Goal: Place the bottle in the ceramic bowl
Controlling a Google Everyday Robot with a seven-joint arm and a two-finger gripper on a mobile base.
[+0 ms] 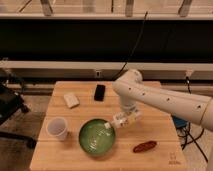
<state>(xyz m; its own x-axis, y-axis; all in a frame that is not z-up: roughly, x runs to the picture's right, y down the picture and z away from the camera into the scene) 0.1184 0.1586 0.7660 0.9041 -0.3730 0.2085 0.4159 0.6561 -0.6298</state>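
Note:
The small white bottle (116, 121) lies tilted in my gripper (128, 119), cap end pointing left over the right rim of the green ceramic bowl (96, 137). My gripper is shut on the bottle, just right of the bowl and a little above the wooden table (160, 127). The white arm reaches in from the right and bends down to the gripper.
A white plastic cup (57, 128) stands left of the bowl. A whitish block (71, 100) and a black phone-like object (100, 92) lie toward the back. A reddish-brown item (145, 146) rests at the front right. A dark chair (10, 107) stands off the table's left side.

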